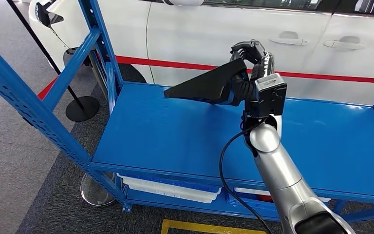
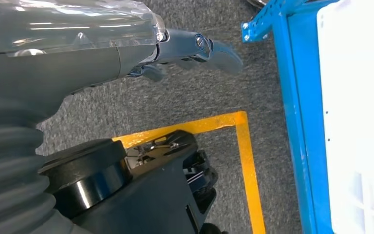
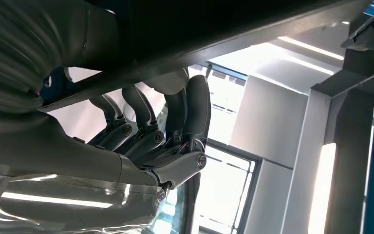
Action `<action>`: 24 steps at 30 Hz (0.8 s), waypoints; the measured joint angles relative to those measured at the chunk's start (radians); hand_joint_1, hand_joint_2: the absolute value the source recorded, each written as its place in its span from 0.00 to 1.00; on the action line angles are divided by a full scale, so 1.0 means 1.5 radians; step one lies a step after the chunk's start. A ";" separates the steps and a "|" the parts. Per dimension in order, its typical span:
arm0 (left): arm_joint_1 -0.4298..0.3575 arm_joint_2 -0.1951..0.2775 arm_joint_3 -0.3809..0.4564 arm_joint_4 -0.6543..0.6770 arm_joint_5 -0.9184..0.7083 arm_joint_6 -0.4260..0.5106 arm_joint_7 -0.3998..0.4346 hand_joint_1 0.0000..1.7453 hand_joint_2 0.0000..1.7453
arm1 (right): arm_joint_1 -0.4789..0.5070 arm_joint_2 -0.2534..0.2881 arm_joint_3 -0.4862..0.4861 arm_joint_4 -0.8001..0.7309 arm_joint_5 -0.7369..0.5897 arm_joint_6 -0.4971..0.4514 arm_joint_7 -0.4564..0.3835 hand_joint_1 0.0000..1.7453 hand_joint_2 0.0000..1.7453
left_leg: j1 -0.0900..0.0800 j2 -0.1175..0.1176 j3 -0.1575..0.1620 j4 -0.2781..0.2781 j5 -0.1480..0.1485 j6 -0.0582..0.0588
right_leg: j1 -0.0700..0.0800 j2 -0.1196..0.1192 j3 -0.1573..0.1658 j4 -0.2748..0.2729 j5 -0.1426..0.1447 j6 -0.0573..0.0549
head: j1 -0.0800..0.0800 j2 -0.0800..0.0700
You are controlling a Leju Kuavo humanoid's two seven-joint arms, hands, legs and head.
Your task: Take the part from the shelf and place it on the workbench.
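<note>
From the head view, the right hand [image 1: 250,61] was up above the blue shelf [image 1: 175,131], fingers wrapped round the thick end of the black part [image 1: 207,84]. The part was a long wedge shape, tapering to a point, and it was lifted off the shelf top, hanging just over the back half of it. Behind the shelf sat a white car [image 1: 233,34] with a red barrier belt strung in front of it. Under the shelf top there were white bins [image 1: 168,189] on the lower level, and a black stand base [image 1: 82,108] stood on the grey carpet just off the shelf's corner post.

The left wrist view had the left hand [image 2: 195,48] hanging low beside the shelf's lower edge, over the carpet and a yellow floor line [image 2: 246,161]. Fingers looked loosely stretched out with nothing in them, so open as far as I could see. A white bin [image 2: 355,117] sat on the shelf's lower level.

In the right wrist view, the dark fingers [image 3: 195,107] were curled up against the underside of the part [image 3: 214,29], clearly gripping it.
</note>
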 joint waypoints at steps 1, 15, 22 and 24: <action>0.000 0.000 0.000 0.000 -0.001 -0.003 0.003 0.00 1.00 | -0.010 -0.002 0.000 0.002 -0.002 0.006 0.010 1.00 1.00 | 0.000 0.000 0.000 0.000 0.000 0.000 | 0.000 0.000 0.000 0.000 0.000 0.000 | 0.000 0.000; -0.005 -0.006 0.002 0.000 0.005 -0.065 0.006 0.00 1.00 | -0.178 -0.037 -0.002 0.044 -0.031 0.061 0.110 1.00 1.00 | 0.000 0.000 -0.001 0.000 0.000 0.000 | 0.000 0.000 -0.001 0.000 0.000 0.000 | 0.000 0.000; -0.005 -0.008 0.004 0.000 0.014 -0.089 0.042 0.00 1.00 | -0.224 -0.039 -0.001 0.047 -0.040 0.070 0.132 1.00 1.00 | 0.000 0.000 -0.001 0.000 0.000 0.000 | 0.000 0.000 -0.001 0.000 0.000 0.000 | 0.000 0.000; -0.005 -0.008 0.006 0.000 0.016 -0.093 0.047 0.00 1.00 | -0.225 -0.039 0.000 0.048 -0.040 0.068 0.134 1.00 1.00 | 0.000 0.000 -0.001 0.000 0.000 0.000 | 0.000 0.000 -0.001 0.000 0.000 0.000 | 0.000 0.000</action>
